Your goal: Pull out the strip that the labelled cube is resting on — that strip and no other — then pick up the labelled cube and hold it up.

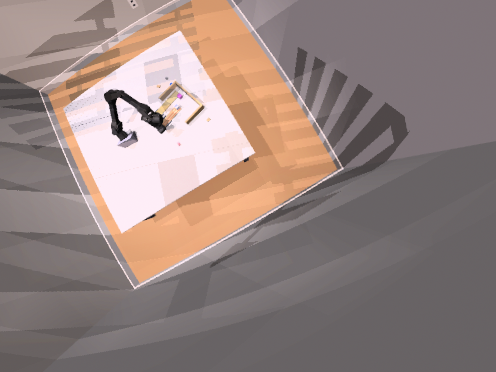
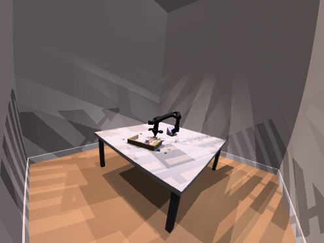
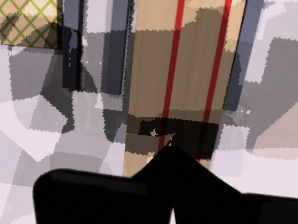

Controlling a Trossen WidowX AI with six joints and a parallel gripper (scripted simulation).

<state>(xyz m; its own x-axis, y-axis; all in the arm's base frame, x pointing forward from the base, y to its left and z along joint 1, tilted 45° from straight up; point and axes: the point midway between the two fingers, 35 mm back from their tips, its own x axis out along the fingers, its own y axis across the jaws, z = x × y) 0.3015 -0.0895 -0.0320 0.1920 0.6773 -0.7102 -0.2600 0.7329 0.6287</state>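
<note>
My gripper is shut, with nothing seen between its fingers. In the wrist view its tips are over the near part of a tan strip with two red lines; whether they touch it I cannot tell. A strip with a yellow-green lattice pattern lies beside it, to the left in the wrist view. A magenta cube is inside the wooden border. The labels are too small to read, and which strip each cube rests on is unclear.
A low wooden border stands around the strips' far part. Dark blue-grey rails flank the red-lined strip. Small bits lie outside the border, including a blue one and a pink one.
</note>
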